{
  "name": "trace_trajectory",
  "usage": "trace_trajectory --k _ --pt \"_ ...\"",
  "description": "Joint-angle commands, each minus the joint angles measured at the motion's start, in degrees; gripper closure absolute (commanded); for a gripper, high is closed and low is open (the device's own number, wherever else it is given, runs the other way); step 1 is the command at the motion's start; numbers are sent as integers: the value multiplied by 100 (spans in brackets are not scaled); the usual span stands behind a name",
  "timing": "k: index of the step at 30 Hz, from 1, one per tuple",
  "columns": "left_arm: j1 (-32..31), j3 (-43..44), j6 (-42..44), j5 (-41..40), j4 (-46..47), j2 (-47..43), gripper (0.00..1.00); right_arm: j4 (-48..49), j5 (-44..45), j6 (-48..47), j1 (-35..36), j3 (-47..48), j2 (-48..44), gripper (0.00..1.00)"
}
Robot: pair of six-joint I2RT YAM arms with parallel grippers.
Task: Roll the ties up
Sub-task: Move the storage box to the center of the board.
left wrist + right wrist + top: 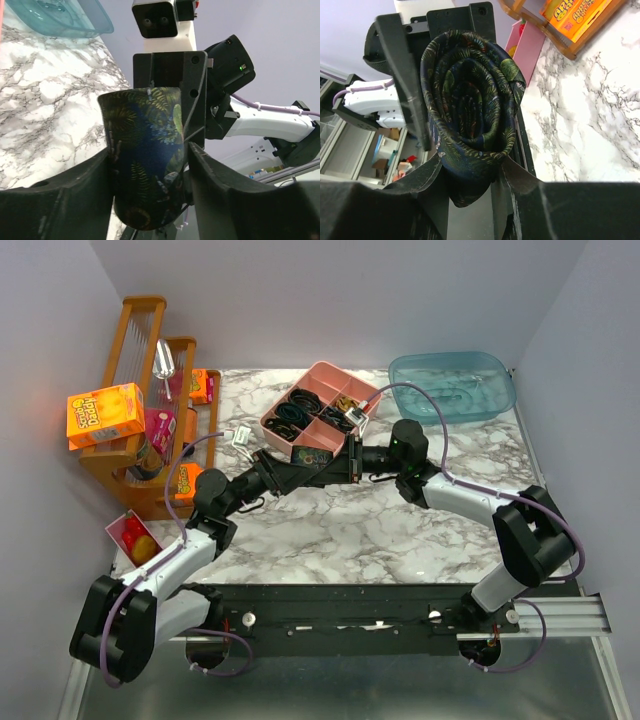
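A dark tie with a green fern and leaf pattern is wound into a tight roll point(312, 457) held in the air between both grippers, just in front of the pink tray. My left gripper point(150, 175) is letting go of the roll's outer face point(145, 150). My right gripper point(470, 175) is shut on the roll from the opposite side, and its view looks into the spiral end point(470, 105). In the top view the left gripper point(290, 465) and the right gripper point(345, 458) meet tip to tip around the roll.
A pink divided tray point(320, 405) holds black band loops behind the grippers. A blue-green plastic tub point(452, 385) sits at back right. A wooden rack point(150, 410) with orange boxes stands at left, with a small pink bin point(135, 535) in front of it.
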Motion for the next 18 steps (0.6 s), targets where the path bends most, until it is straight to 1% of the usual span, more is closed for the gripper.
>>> trace_trajectory --k 1,3,4,6,7,8,9,13,14,18 --pt "-136 148 122 -18 174 -175 28 -206 138 -184 22 -42 26 83" --pt "-136 148 245 -106 -72 -263 23 -259 138 -228 22 -42 8 83" --pt "-136 156 298 -228 -177 -342 18 -303 146 -255 22 -42 -10 83" --pt "-153 235 553 -369 -651 -439 12 -417 164 -333 22 -24 -62 83" --pt "-162 270 649 -544 -844 -535 7 -531 190 -369 22 -24 -80 84" --pt "-162 323 790 -641 -1151 -579 4 -593 199 -421 22 -16 -115 84" --pt "-171 332 861 -729 -1267 -632 2 -645 217 -500 22 -7 -141 84" --pt "-180 499 1186 -1195 -1934 -825 1 -1171 365 -799 22 90 -264 84" --pt "-180 604 1274 -1327 -2223 -835 1 -1278 401 -869 22 116 -299 84" --pt "-180 850 1581 -1739 -2831 -800 1 -1919 629 -1431 22 300 -423 83"
